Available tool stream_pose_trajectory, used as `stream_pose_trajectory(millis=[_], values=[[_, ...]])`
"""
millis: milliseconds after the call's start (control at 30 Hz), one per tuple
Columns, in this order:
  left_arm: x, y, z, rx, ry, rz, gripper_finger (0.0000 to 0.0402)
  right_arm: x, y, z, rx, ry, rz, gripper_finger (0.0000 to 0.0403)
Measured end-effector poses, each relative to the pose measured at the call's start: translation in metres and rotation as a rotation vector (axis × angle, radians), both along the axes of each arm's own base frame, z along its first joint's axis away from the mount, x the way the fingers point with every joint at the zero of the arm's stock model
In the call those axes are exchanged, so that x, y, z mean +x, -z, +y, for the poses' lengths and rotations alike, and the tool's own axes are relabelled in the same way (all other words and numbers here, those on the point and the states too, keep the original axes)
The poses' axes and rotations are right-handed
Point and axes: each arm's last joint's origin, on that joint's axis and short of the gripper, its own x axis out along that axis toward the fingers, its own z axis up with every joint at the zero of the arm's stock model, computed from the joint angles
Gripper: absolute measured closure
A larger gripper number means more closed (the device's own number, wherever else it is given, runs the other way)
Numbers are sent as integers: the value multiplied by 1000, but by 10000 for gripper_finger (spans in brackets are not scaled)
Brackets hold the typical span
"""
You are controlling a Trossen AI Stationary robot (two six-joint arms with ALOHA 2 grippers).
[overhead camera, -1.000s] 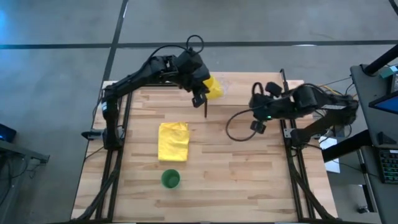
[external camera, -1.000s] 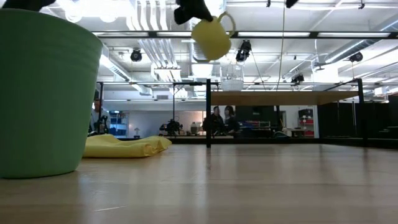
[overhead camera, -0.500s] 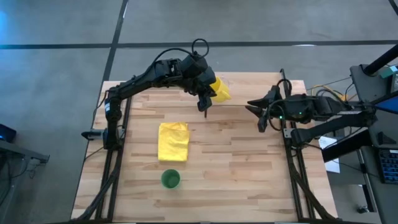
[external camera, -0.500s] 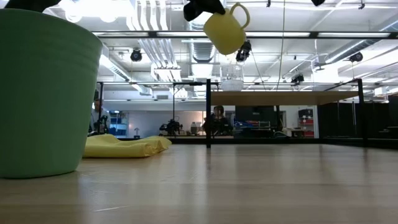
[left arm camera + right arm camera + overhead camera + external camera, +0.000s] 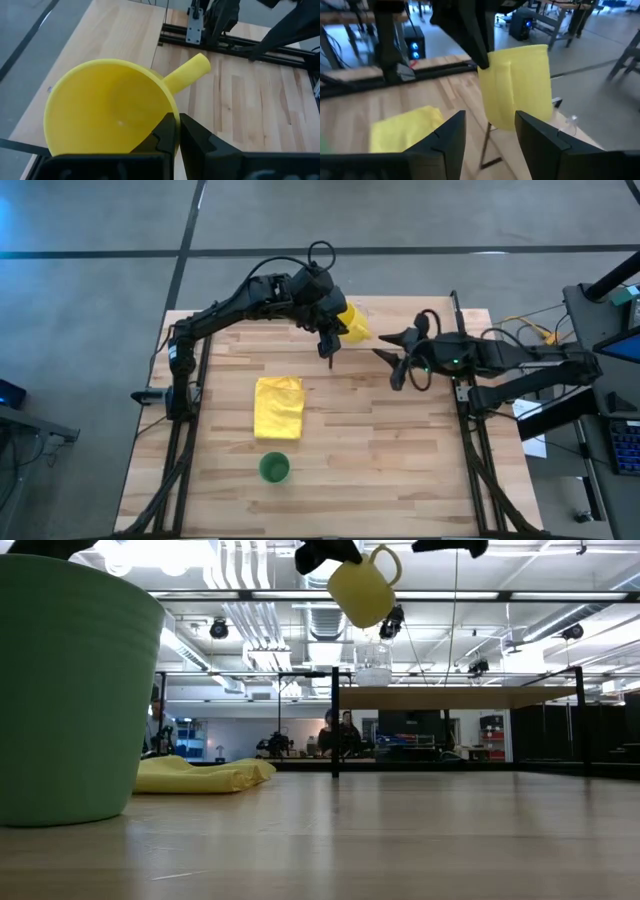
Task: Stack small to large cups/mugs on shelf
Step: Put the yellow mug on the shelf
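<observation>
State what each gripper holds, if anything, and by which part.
The left gripper holds the yellow mug in the air, jaws clamped on its rim. The right gripper is open and holds nothing.

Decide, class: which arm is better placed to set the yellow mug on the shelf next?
Left, probably. The left gripper already holds the yellow mug aloft above the shelf; the right gripper is open and empty beside it.

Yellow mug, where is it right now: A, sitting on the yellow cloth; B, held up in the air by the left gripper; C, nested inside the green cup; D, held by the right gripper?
B: the left gripper pinches the yellow mug's rim, and the low view shows it hanging high above the table, near the glass cup on the shelf.
</observation>
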Motion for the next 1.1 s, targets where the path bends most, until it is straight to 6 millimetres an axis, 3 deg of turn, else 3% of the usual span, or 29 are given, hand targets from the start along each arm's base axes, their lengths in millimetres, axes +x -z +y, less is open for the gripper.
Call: stream_pose_trajectory(millis=[300,500,1100], values=[[-1,0,0,-1,-5,6,401,26,10,-8,-66,61,102,243],[-2,-1,0,5,-12,7,402,35,6,-10,-141,99,137,244],[-2,1,0,-6,3,19,401,28,0,-10,-158,116,120,244]])
